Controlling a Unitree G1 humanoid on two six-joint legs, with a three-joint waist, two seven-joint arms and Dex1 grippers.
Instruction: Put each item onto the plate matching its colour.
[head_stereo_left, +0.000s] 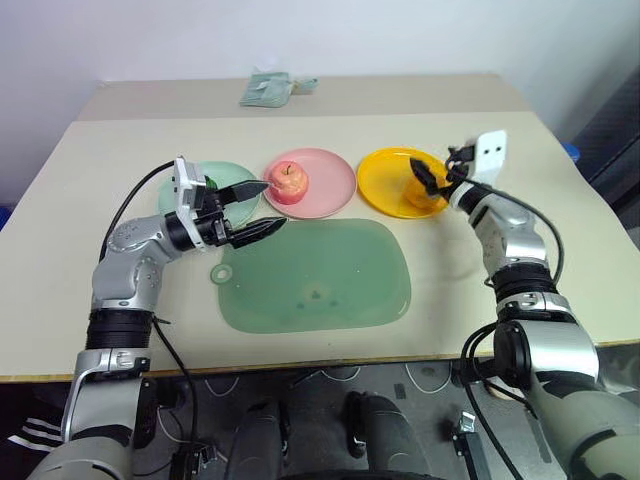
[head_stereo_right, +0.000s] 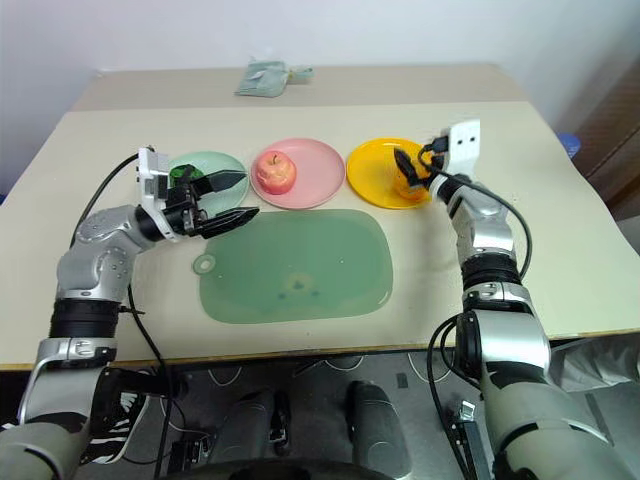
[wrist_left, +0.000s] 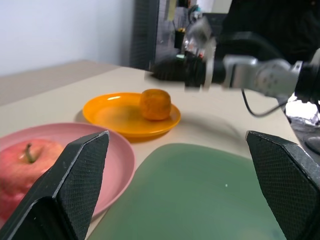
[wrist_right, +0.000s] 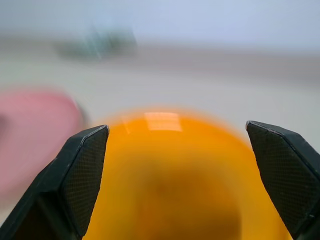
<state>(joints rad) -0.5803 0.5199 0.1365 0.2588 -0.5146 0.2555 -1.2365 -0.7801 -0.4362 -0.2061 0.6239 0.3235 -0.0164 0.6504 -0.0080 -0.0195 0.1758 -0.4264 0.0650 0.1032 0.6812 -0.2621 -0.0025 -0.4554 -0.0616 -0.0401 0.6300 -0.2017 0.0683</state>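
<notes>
Both grippers, left (head_stereo_left: 252, 208) and right (head_stereo_left: 430, 180), gape empty; apple (head_stereo_left: 290, 181) sits stem-up on pink plate (head_stereo_left: 335, 180)

You have the pink-red apple (head_stereo_left: 289, 181) sitting upright, stem up, on the pink plate (head_stereo_left: 330, 183), toward its left side. The orange fruit (wrist_left: 155, 104) rests on the yellow plate (wrist_left: 114, 116), near its right edge. On the pale mint green plate (head_stereo_right: 226, 162) you can see just a sliver of the dark ball (head_stereo_right: 181, 173), mostly hidden
</notes>
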